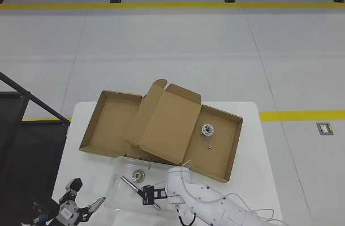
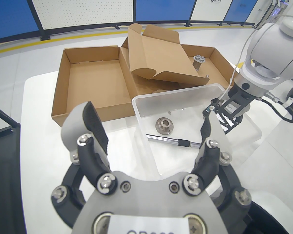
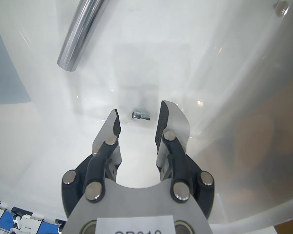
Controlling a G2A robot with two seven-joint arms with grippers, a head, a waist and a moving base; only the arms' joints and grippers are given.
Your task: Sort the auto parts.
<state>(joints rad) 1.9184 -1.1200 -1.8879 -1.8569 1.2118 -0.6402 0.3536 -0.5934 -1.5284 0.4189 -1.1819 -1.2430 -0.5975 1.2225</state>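
White table [image 1: 254, 164], clear bin [image 2: 161, 94], right fingers [image 3: 164, 120] spread near bolt [image 3: 139, 117]

Counter [image 1: 257, 169]: one, white, rounded corners, set before me.

Lying directly on it:
- Cardboard tray [image 1: 107, 127], open, shallow, on the far left part.
- Second cardboard tray [image 1: 224, 152], open, side by side with the first and touching it, on the far right part.
- Clear plastic tub [image 2: 175, 91], just in front of both trays, on my near side.
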